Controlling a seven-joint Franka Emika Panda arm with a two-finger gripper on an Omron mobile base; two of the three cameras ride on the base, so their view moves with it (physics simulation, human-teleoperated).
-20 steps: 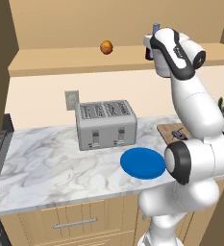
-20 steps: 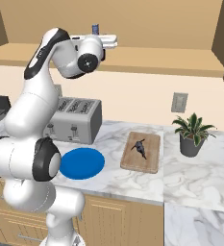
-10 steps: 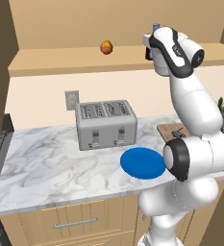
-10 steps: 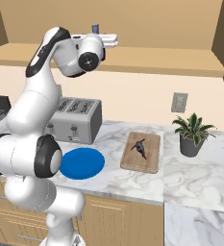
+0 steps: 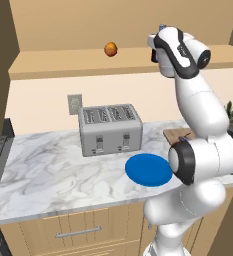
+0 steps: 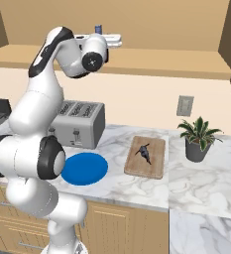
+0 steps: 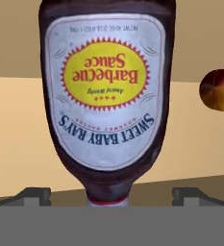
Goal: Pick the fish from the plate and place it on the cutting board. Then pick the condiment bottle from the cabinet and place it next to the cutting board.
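While the open claw [image 7: 111,194] straddles the condiment bottle [image 7: 106,91], its rigid, probably slick body looks best gripped at the narrow neck.

The slim dark grey fish [image 6: 145,152] lay on the rectangular brown wooden cutting board [image 6: 146,158], right of the flat round blue plate [image 6: 84,168]. The silver metal toaster [image 6: 77,124] stood behind the plate. The dark brown condiment bottle [image 7: 107,91] stood in the light tan wooden cabinet [image 6: 151,59], near the round orange fruit [image 5: 110,49].
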